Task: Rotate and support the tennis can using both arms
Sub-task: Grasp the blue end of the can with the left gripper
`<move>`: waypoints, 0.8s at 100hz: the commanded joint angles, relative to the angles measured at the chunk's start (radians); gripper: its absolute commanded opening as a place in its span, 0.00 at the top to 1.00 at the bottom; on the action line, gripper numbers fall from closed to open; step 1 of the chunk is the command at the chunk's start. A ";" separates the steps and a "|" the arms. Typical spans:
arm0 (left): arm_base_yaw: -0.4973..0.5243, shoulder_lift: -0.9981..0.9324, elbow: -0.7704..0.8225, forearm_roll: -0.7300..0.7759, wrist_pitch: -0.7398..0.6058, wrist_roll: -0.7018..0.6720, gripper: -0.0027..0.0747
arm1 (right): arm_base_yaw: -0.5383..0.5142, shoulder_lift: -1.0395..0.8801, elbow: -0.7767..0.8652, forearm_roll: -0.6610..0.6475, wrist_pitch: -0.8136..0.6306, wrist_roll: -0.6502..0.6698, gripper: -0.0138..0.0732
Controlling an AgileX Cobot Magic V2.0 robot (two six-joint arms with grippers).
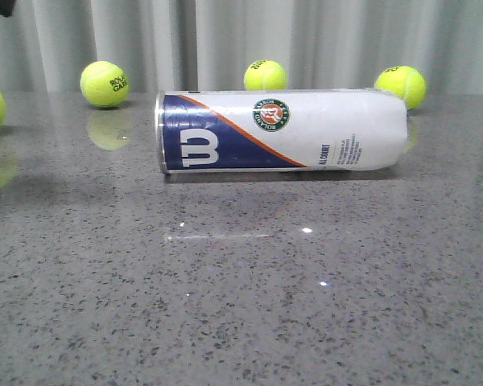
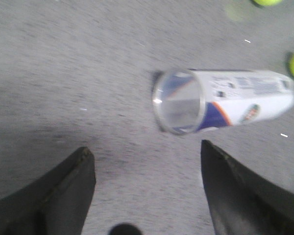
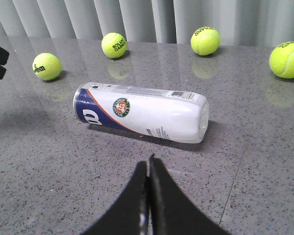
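Left gripper: spread wide, holding nothing
Right gripper: fingers pressed together, holding nothing
Tennis can: lying sideways on speckled table

White-and-navy tennis can lies sideways on table.

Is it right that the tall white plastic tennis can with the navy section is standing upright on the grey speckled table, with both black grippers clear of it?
Not quite. The tall white plastic tennis can with the navy section is lying on its side on the grey speckled table, not upright, as the front view shows. The rest holds: the left gripper and right gripper are both clear of it.
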 commanded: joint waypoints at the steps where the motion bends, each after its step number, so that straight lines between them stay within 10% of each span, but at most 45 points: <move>1: 0.001 0.042 -0.040 -0.181 0.042 0.077 0.40 | -0.005 0.007 -0.025 -0.006 -0.071 -0.003 0.90; 80: -0.214 0.393 -0.077 -0.586 -0.003 0.340 0.40 | -0.005 0.007 -0.025 -0.006 -0.071 -0.003 0.90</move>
